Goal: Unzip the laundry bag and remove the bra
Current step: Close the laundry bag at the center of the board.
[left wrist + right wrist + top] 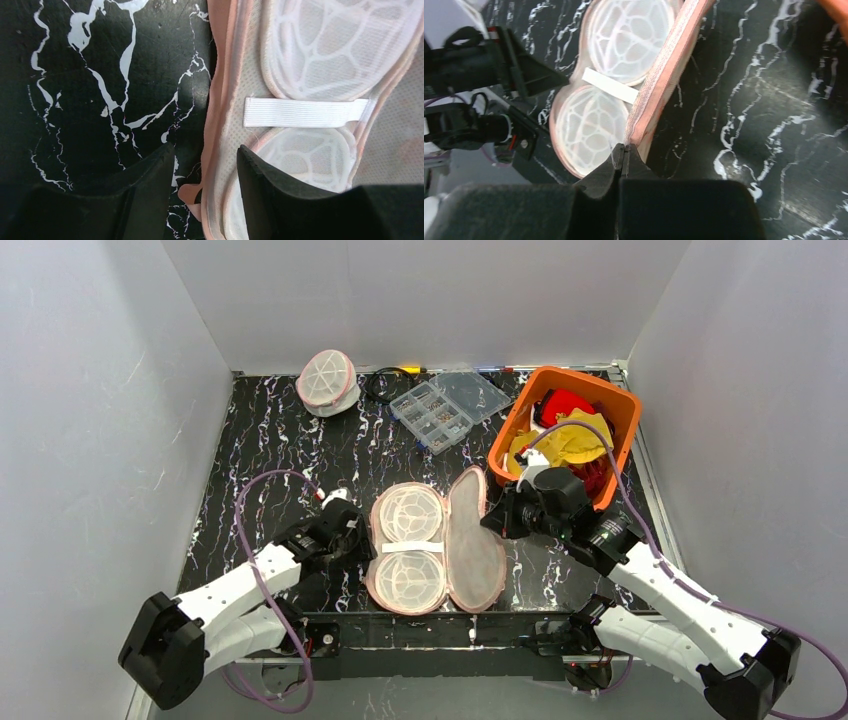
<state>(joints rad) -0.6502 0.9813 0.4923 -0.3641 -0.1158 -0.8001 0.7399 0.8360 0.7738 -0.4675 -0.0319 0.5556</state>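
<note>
Laundry bag [478, 535], opened flat, rim at closed right fingers [599, 181]; grip unclear.

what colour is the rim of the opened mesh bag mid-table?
Pale pink rim; clearest in the left wrist view.

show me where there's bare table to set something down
Biggest free patch: left table, bordered by the pod, left wall and left hand. Smaller one between the open bag and box. Right is crowded: bin, right hand pinching the bag's rim.
</note>
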